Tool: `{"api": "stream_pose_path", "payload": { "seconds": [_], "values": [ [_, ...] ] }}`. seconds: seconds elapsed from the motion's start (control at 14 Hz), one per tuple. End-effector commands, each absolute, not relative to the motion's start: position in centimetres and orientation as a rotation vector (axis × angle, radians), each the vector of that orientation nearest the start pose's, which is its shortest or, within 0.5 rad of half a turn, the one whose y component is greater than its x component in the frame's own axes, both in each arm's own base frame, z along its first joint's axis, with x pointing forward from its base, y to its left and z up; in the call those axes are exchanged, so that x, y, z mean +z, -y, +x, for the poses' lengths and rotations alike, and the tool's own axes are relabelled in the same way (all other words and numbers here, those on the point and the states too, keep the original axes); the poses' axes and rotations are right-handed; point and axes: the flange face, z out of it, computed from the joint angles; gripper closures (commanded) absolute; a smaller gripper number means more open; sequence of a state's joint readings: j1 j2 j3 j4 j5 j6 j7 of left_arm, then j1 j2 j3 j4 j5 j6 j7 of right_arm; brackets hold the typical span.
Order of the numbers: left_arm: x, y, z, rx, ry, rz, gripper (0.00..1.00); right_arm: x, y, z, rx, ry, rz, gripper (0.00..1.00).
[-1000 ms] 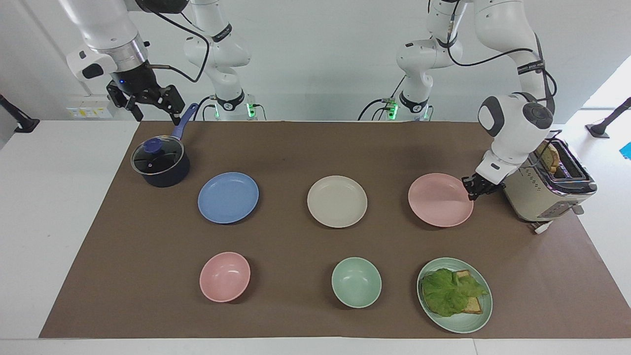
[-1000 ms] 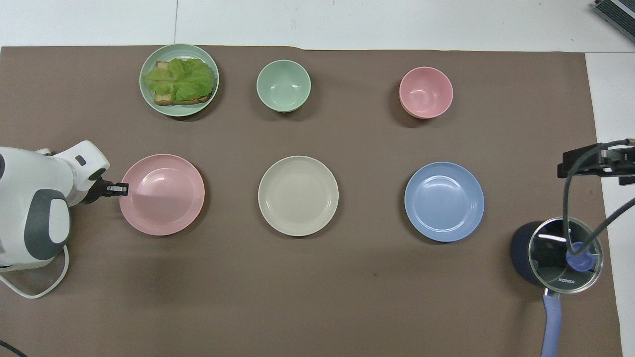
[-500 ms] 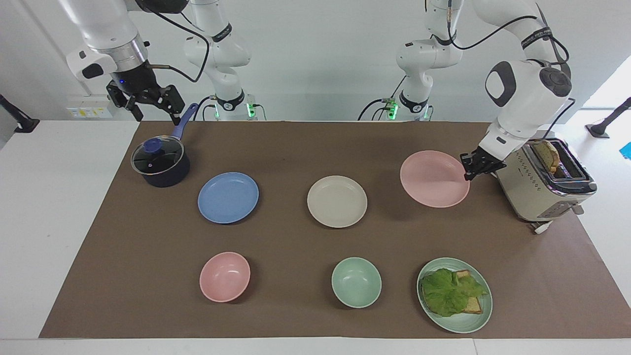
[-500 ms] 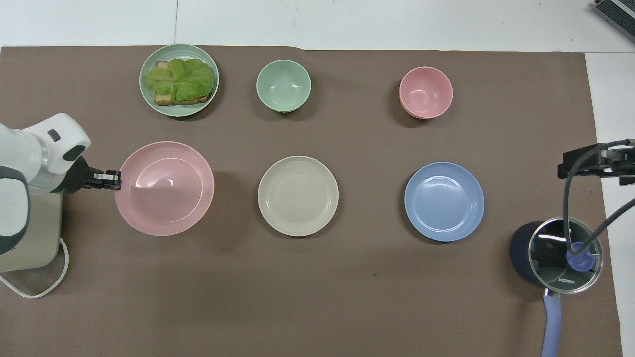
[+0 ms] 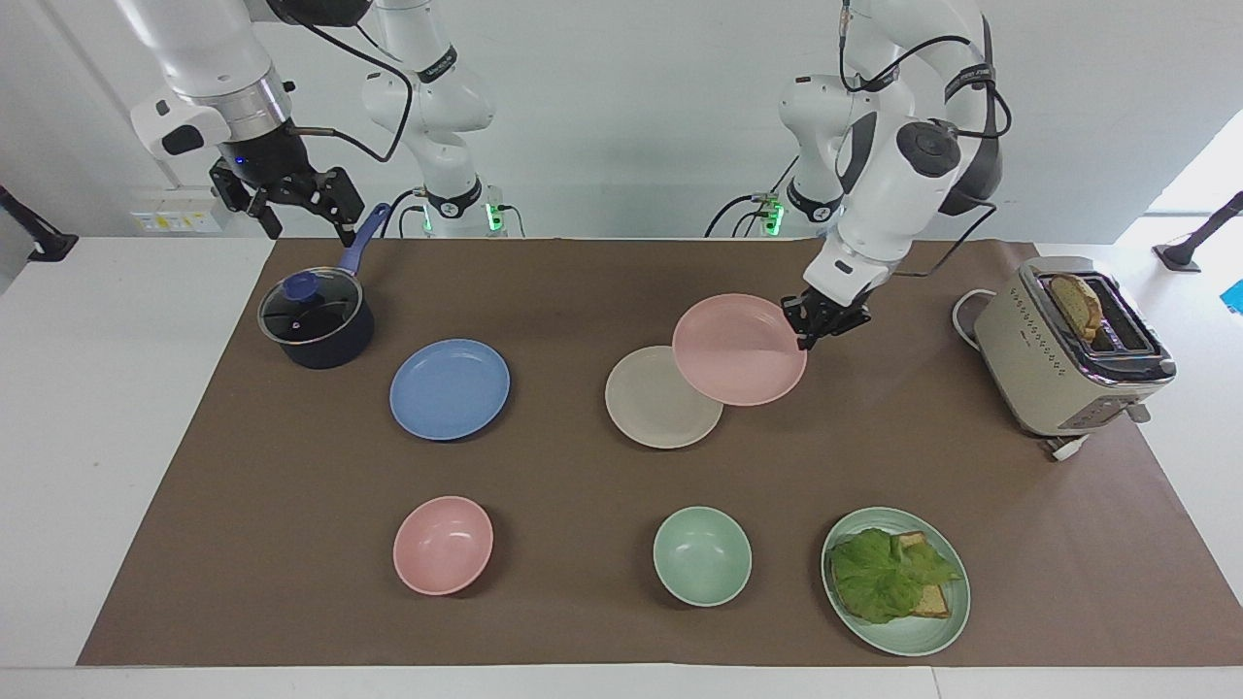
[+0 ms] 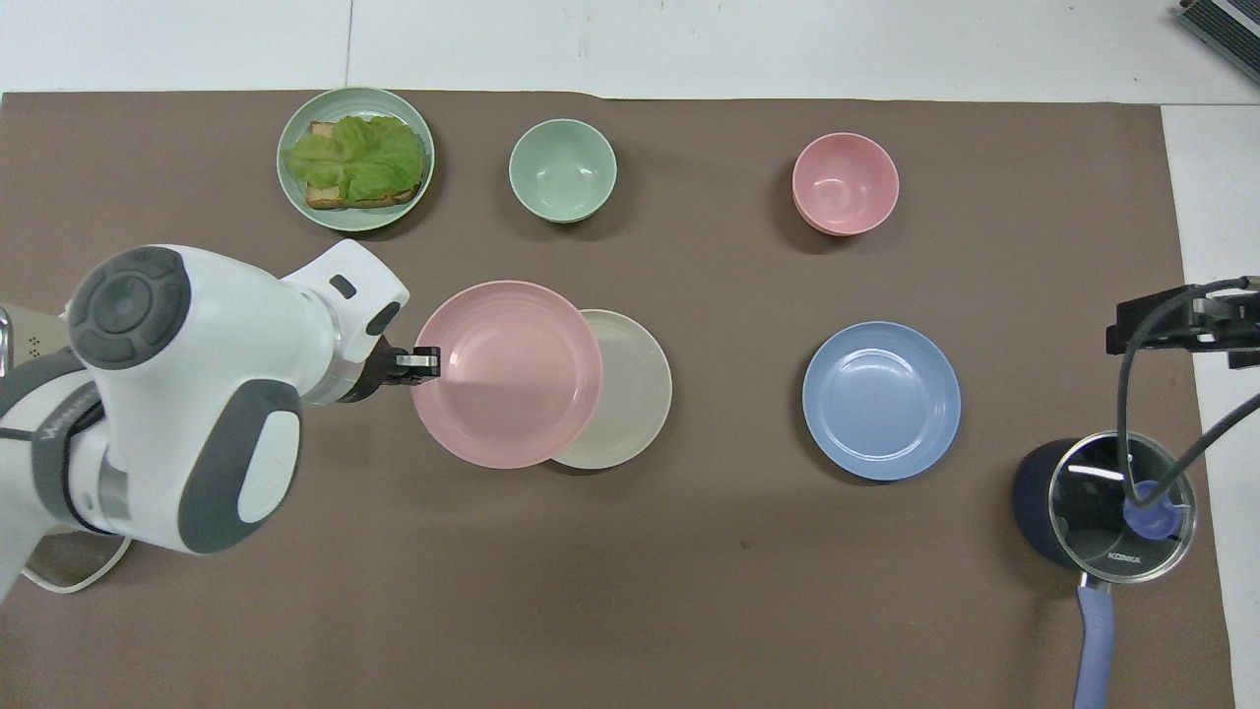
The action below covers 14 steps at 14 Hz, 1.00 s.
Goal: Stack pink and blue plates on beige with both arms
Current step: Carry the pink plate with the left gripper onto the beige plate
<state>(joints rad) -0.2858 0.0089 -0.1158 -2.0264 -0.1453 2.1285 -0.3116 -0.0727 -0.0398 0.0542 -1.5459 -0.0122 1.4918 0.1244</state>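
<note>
The left arm's gripper (image 5: 814, 323) is clamped on the rim of the pink plate (image 5: 738, 349) and holds it in the air, partly over the beige plate (image 5: 656, 399) at mid-table, so the first stacking step is in hand. The next move calls for centring the pink plate over the beige one, lowering it and letting go. The blue plate (image 5: 450, 388) lies flat toward the right arm's end, and the right gripper (image 5: 287, 199) waits with fingers spread wide high over the table, to the side of the lidded saucepan (image 5: 316, 317).

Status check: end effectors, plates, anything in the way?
Left end effector shut on pink plate, partly over beige plate. Right end effector open, waiting high up, to the side of saucepan. Blue plate untouched.
</note>
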Motion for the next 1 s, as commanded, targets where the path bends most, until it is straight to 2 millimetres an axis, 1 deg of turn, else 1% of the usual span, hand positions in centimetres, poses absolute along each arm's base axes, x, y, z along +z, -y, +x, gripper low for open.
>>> {"api": "stream_pose_path", "payload": {
  "seconds": [0.0, 0.21, 0.29, 0.36, 0.57, 0.71, 0.93],
  "values": [
    [42.4, 27.1, 51.4, -0.134, 0.037, -3.33, 1.0, 65.1, 1.6, 52.7, 0.029, -0.193, -3.126, 0.0],
    [39.7, 27.8, 52.1, -0.135, 0.036, -3.331, 1.0, 65.1, 1.6, 52.7, 0.029, -0.193, -3.126, 0.0],
    [39.4, 28.5, 52.0, -0.15, 0.024, -3.335, 1.0, 65.1, 1.6, 52.7, 0.029, -0.193, -3.126, 0.0],
    [38.4, 28.8, 52.1, -0.133, 0.019, -3.332, 1.0, 65.1, 1.6, 52.7, 0.029, -0.193, -3.126, 0.0],
    [36.9, 28.9, 52.2, -0.127, -0.001, -3.327, 1.0, 65.1, 1.6, 52.7, 0.029, -0.193, -3.126, 0.0],
    [36.8, 28.7, 52.2, -0.133, -0.028, -3.325, 1.0, 65.1, 1.7, 52.7, 0.029, -0.195, -3.125, 0.0],
    [35.7, 28.5, 51.8, -0.111, -0.058, -3.316, 1.0, 65.1, 1.7, 52.7, 0.029, -0.195, -3.125, 0.0]
  ]
}}
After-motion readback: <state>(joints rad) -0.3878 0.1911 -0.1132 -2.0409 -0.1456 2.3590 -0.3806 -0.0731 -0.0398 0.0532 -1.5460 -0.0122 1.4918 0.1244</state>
